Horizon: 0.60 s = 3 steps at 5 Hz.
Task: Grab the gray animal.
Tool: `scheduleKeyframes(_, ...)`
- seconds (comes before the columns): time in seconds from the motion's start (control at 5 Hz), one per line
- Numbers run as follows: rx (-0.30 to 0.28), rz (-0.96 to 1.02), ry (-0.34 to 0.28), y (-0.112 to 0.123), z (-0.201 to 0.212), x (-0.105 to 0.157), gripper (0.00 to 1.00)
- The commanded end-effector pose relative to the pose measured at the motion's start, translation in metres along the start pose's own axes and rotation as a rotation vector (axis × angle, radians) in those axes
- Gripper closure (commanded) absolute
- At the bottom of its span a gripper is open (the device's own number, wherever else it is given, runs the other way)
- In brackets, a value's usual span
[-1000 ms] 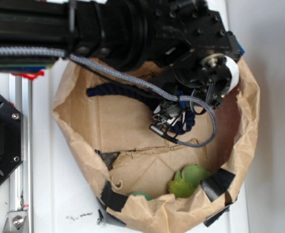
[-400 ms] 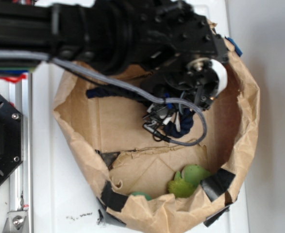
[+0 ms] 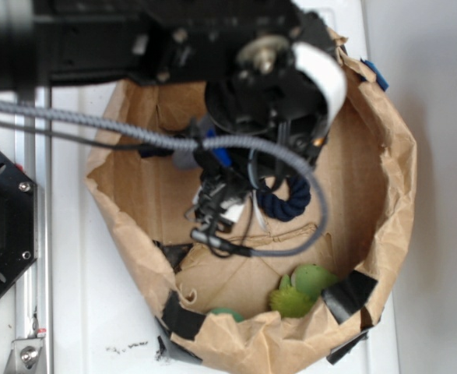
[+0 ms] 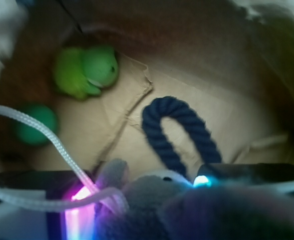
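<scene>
Exterior view: a crumpled brown paper bag (image 3: 391, 195) sits open-mouthed on a white table (image 3: 96, 312), its rim patched with black tape (image 3: 351, 294) on the lower edge. Left of the bag runs a silver aluminium rail (image 3: 35, 265) with a black bracket (image 3: 2, 226) bolted over it; right of the bag the surface turns plain pale gray. The black robot arm (image 3: 174, 39) reaches in over the bag's upper rim, blurred, with a braided gray cable (image 3: 103, 132) looping down across the opening. The gripper (image 3: 228, 175) hangs inside the bag, mostly a dark tangle here, and a bit of gray fabric shows at it. Just right of it inside the bag lies the dark navy rope (image 3: 284, 199). Near the bag's lower rim sit the green plush toy (image 3: 302, 288) and a green ball (image 3: 226, 314), half hidden by paper.

Wrist view: brown paper floor, creased and torn, walls rising dark around. The gray animal (image 4: 152, 197) fills the bottom centre, right between the two black fingers (image 4: 247, 172), which are closed against its soft body, lit pink and blue. Beyond it on the bag floor lies the navy rope loop (image 4: 179, 132); farther off, upper left, the green plush (image 4: 86, 70) and the green ball (image 4: 34, 125). A white braided cord (image 4: 51, 140) crosses the left side.
</scene>
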<state>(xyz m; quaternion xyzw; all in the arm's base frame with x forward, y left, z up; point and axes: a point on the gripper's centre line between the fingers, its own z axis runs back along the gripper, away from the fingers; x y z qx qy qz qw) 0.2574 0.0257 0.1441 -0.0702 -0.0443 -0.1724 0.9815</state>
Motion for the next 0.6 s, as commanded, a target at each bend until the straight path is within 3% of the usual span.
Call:
scheduleKeyframes(0.0,0.073,0.307,-0.004,-0.0012,0.0585,0.0145,1.00)
scheduleKeyframes(0.2,0.152,0.351,-0.060,-0.0041,0.0613,0.0133,1.00)
scheduleKeyframes(0.4,0.165,0.357,-0.056,-0.0088,0.0576,0.0090,1.00)
